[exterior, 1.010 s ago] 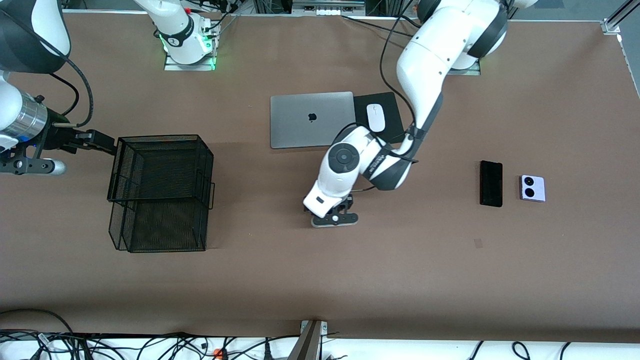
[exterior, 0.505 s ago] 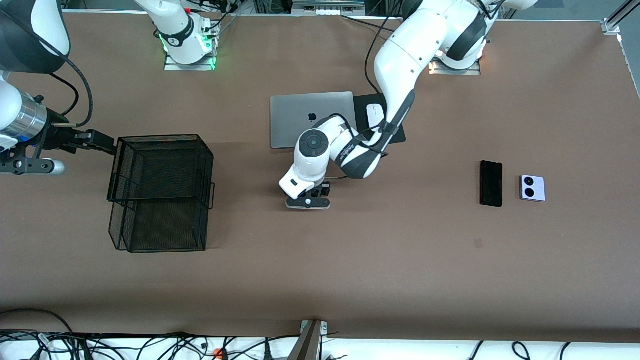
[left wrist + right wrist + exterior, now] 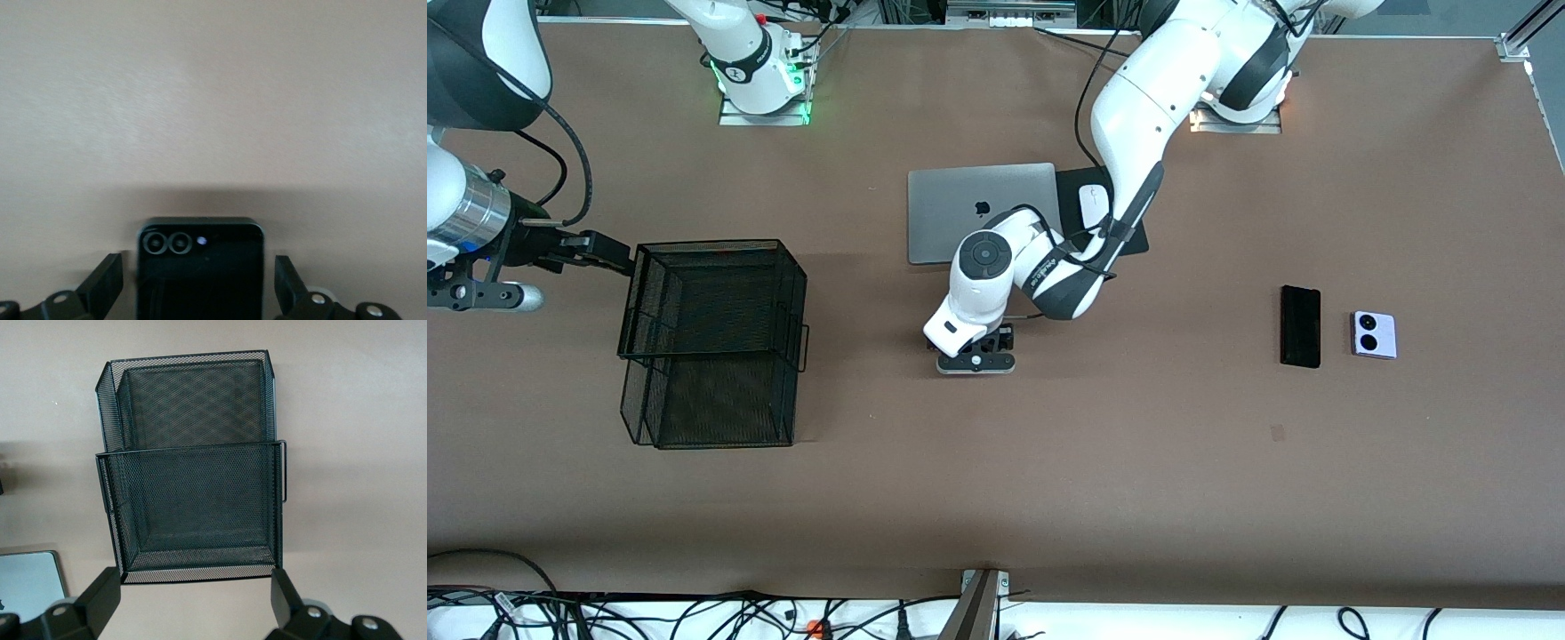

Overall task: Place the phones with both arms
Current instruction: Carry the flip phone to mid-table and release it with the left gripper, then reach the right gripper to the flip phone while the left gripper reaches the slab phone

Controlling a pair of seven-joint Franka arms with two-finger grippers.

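Note:
A small black folded phone [image 3: 200, 273] with two camera rings lies between the fingers of my left gripper [image 3: 198, 267]. The gripper is open, with a gap on each side of the phone. In the front view this gripper [image 3: 975, 351] is low over the middle of the table, just nearer the camera than the laptop, and its hand hides that phone. A long black slab phone [image 3: 1300, 325] and a pale lavender phone [image 3: 1374, 334] lie side by side toward the left arm's end. My right gripper [image 3: 609, 253] waits open and empty beside the mesh basket [image 3: 711, 244].
The black two-tier wire basket [image 3: 193, 450] stands toward the right arm's end. A closed grey laptop [image 3: 983, 212] lies mid-table, with a white mouse [image 3: 1094, 206] on a black pad [image 3: 1129, 178] beside it. The laptop corner [image 3: 30, 583] shows in the right wrist view.
My left arm swung toward the right arm's end of the table and closer to the laptop, and is still moving. The right arm and the two phones on the table have not moved.

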